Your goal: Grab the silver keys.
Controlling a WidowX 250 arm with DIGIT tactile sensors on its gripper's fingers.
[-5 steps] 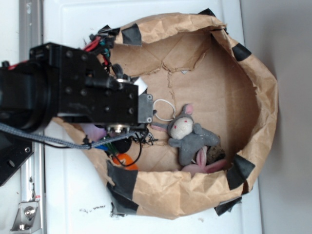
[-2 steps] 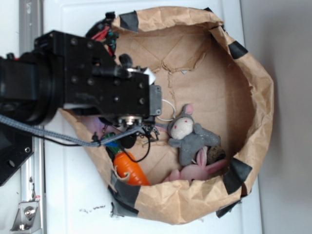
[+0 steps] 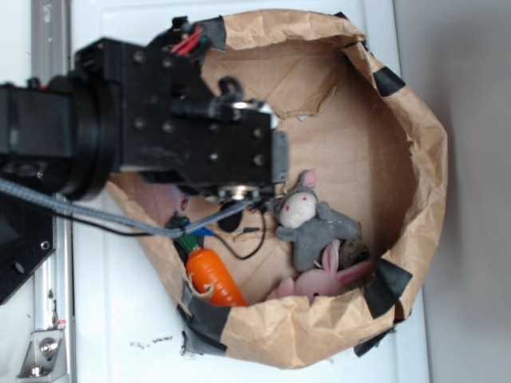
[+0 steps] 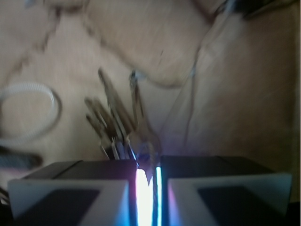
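Keys, a fanned bunch of silver keys (image 4: 120, 120), fill the middle of the blurred wrist view, their ring end tucked into the narrow bright slit between the two finger pads (image 4: 66, 195) of the gripper (image 4: 146, 181). The jaws look nearly closed and appear to be pinching the ring end, though blur keeps the contact from being certain. The blades splay upward and away from the pads over brown paper. A white elastic loop (image 4: 29, 110) lies just to the left of the keys, apart from them.

In the exterior view the keys are hidden under the black wrist block, which sits over the left half of the paper bag (image 3: 415, 159). Compared with a second ago, the arm has slid toward the bag's middle and now covers the loop that was then visible beside it. An orange toy carrot (image 3: 211, 275), earlier mostly hidden, now lies exposed at the bag's lower left wall. The grey plush bunny (image 3: 307, 219) and pink plush bunny (image 3: 319, 281) sit just right of the gripper, unmoved.

Judging by this, the grasp seems made; a lift would confirm it.
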